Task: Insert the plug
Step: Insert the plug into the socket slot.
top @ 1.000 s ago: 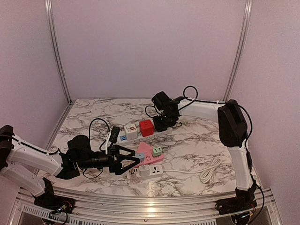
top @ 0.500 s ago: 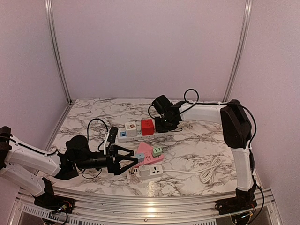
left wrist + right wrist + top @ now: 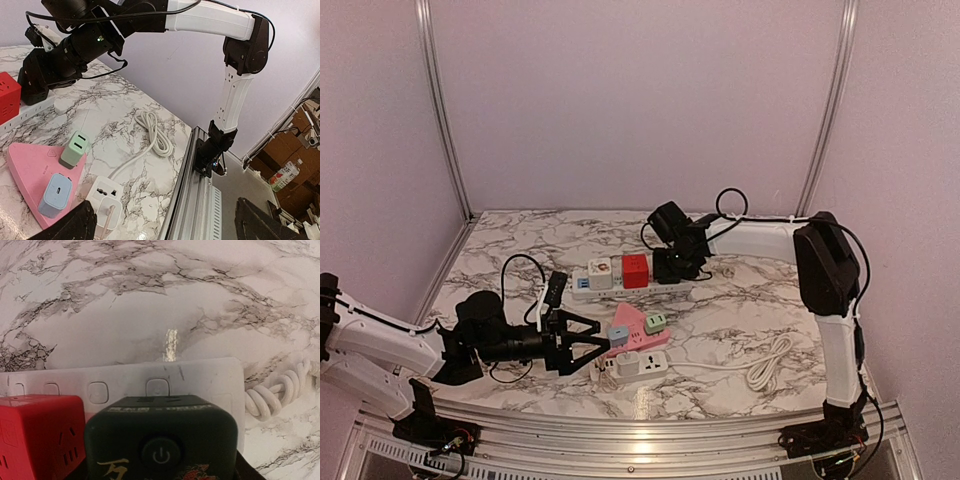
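Landmark is the white power strip [image 3: 686,279], lying in the middle of the marble table; its long axis runs left to right in the overhead view, with the right end a little farther from the arm bases. On the strip, from its left end: a white cube adapter [image 3: 600,274], then a red cube adapter [image 3: 634,270], then the black cube plug [image 3: 160,440], just beside the red one. The right gripper [image 3: 672,262] sits over the strip's right part with its jaws part-way apart and closed around the black plug. In the right wrist view the plug fills the space between them, with its power-button face toward the camera. The plug is a squat block with no marked long axis. Its prong side is hidden and is judged to face down at the strip, so the coming move should be a straight press down into the strip face. A row of small square switches shows just past the plug, and bare strip runs on to the cord end. Whether the prongs are already seated cannot be told. The right arm is clearly the nearer one. The left gripper [image 3: 588,338] is well on the near side of the strip with its jaws spread wide and empty, pointing along the strip's axis toward a pink triangular socket block [image 3: 632,322].
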Action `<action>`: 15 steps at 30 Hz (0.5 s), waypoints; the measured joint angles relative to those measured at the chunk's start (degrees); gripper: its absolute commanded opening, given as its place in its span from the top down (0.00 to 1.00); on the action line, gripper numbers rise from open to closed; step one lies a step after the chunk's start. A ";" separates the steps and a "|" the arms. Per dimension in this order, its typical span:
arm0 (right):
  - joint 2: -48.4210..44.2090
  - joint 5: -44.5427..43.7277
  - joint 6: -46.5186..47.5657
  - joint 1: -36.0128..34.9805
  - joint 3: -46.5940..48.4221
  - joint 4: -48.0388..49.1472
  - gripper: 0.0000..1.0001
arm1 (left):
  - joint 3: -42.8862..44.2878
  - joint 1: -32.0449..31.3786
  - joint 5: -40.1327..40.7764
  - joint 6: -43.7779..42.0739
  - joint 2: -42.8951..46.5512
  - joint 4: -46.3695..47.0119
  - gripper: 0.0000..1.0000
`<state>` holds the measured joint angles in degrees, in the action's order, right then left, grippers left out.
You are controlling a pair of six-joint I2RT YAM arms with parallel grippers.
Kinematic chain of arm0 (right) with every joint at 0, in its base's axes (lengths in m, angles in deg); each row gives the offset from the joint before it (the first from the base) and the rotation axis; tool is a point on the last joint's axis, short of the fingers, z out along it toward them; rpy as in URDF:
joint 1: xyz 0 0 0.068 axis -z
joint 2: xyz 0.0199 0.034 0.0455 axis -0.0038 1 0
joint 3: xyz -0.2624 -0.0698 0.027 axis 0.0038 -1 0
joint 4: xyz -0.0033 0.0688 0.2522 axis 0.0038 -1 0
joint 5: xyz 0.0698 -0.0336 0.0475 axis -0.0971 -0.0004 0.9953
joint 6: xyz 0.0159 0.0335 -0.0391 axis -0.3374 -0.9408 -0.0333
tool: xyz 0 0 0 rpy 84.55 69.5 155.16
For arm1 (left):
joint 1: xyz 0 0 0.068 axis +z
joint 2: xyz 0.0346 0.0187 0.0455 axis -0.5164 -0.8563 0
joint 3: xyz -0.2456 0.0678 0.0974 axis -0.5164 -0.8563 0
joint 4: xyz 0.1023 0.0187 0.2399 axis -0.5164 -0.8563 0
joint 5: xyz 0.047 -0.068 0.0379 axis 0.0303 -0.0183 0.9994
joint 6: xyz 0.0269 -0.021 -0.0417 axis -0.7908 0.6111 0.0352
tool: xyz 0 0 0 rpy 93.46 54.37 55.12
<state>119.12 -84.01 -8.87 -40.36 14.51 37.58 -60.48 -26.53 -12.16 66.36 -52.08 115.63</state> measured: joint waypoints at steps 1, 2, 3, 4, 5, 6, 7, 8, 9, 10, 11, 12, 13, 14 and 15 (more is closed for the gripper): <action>-0.20 0.00 -0.50 0.00 -0.22 -0.11 1.00 | 0.00 0.00 0.00 -0.02 0.07 -0.04 0.01; -0.44 0.00 -1.09 0.00 -0.52 -0.15 1.00 | 0.00 0.00 0.00 -0.09 0.17 -0.13 0.01; -0.70 -0.02 -1.64 -0.02 -0.81 -0.28 1.00 | 0.00 0.00 0.00 -0.15 0.35 -0.26 0.01; -1.01 -0.02 -2.16 -0.02 -1.16 -0.35 1.00 | 0.00 0.04 0.00 -0.20 0.63 -0.44 0.01; -1.33 -0.02 -2.82 -0.02 -1.57 -0.55 0.96 | -0.02 0.09 0.00 -0.22 0.87 -0.46 0.01; -1.53 -0.04 -3.23 -0.04 -1.75 -0.81 0.90 | -0.04 0.17 0.02 -0.26 1.11 -0.46 0.01; -1.73 -0.04 -3.61 -0.04 -1.99 -1.01 0.86 | -0.09 0.26 0.04 -0.35 1.31 -0.50 0.01; -1.86 -0.02 -3.87 -0.04 -2.05 -1.22 0.86 | -0.13 0.33 0.11 -0.39 1.46 -0.52 0.01; -1.88 0.00 -3.98 -0.02 -2.08 -1.29 0.88 | -0.15 0.33 0.28 -0.42 1.57 -0.52 0.01; -1.88 0.04 -4.00 -0.02 -2.10 -1.31 0.87 | -0.22 0.33 0.35 -0.42 1.66 -0.57 0.01; -1.88 0.15 -4.00 -0.02 -2.12 -1.27 0.81 | -0.26 0.33 0.39 -0.42 1.70 -0.59 0.01; -1.95 0.33 -4.00 -0.02 -2.25 -1.14 0.72 | -0.31 0.33 0.42 -0.42 1.70 -0.59 0.01; -2.08 0.52 -3.98 0.02 -2.47 -0.92 0.62 | -0.33 0.33 0.42 -0.42 1.70 -0.66 0.01; -2.29 0.72 -3.98 0.07 -2.84 -0.52 0.57 | -0.35 0.31 0.44 -0.42 1.70 -0.72 0.01; -2.67 0.96 -3.96 0.11 -3.50 0.07 0.52 | -0.35 0.31 0.44 -0.42 1.70 -0.72 0.01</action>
<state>116.45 -83.05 -12.83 -40.25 11.01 37.65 -60.83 -26.23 -11.73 65.95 -50.37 114.91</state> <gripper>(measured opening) 0.541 0.989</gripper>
